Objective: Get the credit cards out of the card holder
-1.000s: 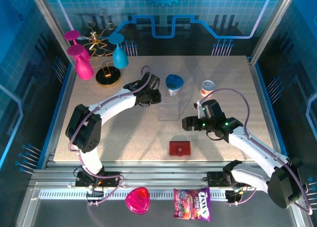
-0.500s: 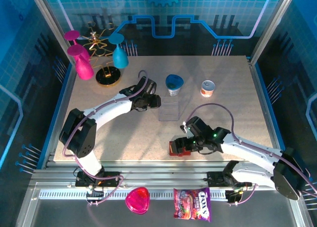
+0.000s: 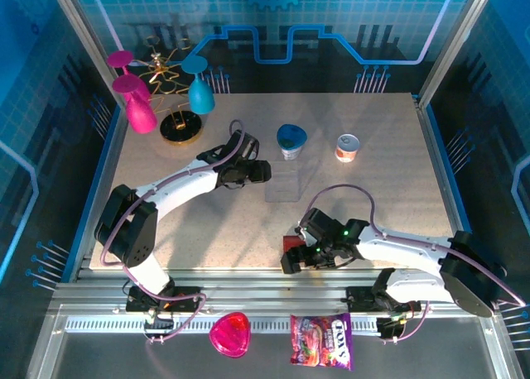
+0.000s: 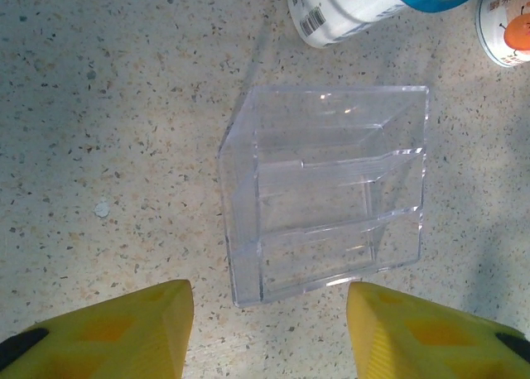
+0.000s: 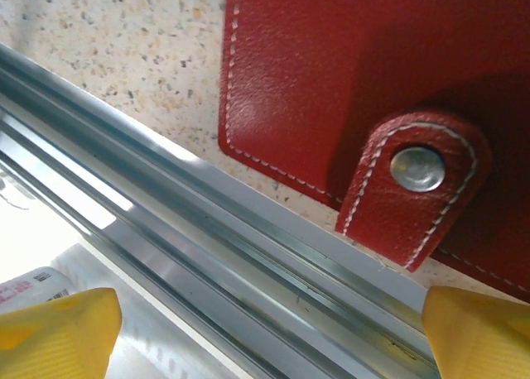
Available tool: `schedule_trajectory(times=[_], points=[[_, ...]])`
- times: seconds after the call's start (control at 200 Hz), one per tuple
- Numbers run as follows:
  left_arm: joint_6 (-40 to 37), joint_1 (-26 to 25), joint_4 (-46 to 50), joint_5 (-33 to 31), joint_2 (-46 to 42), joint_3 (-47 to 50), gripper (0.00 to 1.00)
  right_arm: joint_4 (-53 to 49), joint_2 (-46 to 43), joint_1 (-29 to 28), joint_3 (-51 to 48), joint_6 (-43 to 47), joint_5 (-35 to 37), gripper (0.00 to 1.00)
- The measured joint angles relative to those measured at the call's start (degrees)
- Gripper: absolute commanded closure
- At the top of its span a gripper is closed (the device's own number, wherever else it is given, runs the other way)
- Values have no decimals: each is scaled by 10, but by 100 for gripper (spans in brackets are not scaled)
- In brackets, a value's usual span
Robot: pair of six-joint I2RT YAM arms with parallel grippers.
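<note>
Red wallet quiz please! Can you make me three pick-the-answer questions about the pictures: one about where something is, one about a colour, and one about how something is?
1. Where is the red wallet?
A. At the table's near edge, by the right gripper
B. At the far edge
C. In the far left corner

2. What colour is the heart-shaped dish?
A. Green
B. Pink
C. Black

3. How is the wallet?
A. Open flat, cards showing
B. Standing on end
C. Closed, strap snapped over it

Answers:
1 A: the top view shows it at the near edge.
2 B: it is bright pink.
3 C: the right wrist view shows the snap on the cover.
</note>
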State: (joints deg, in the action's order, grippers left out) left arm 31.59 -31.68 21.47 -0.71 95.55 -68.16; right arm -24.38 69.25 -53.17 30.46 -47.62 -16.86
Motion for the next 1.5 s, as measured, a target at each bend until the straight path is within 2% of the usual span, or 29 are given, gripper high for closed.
schedule_trajectory(times=[0.365,0.53,0.84,1.121,1.276,1.501], points=[[0,0,1,1,-2,1,47,-2,22,66,30,16,19,4],[-1,0,1,1,-7,2,47,5,54,86,43,29,13,8],[0,0,3,-1,-19,20,47,-7,113,85,77,13,16,18],[0,0,3,-1,-36,41,46,-40,170,65,132,-21,47,30],[0,0,7,-8,-60,60,46,-6,200,49,175,-23,60,36],[5,0,7,-10,-93,85,46,3,201,47,195,-23,87,40]])
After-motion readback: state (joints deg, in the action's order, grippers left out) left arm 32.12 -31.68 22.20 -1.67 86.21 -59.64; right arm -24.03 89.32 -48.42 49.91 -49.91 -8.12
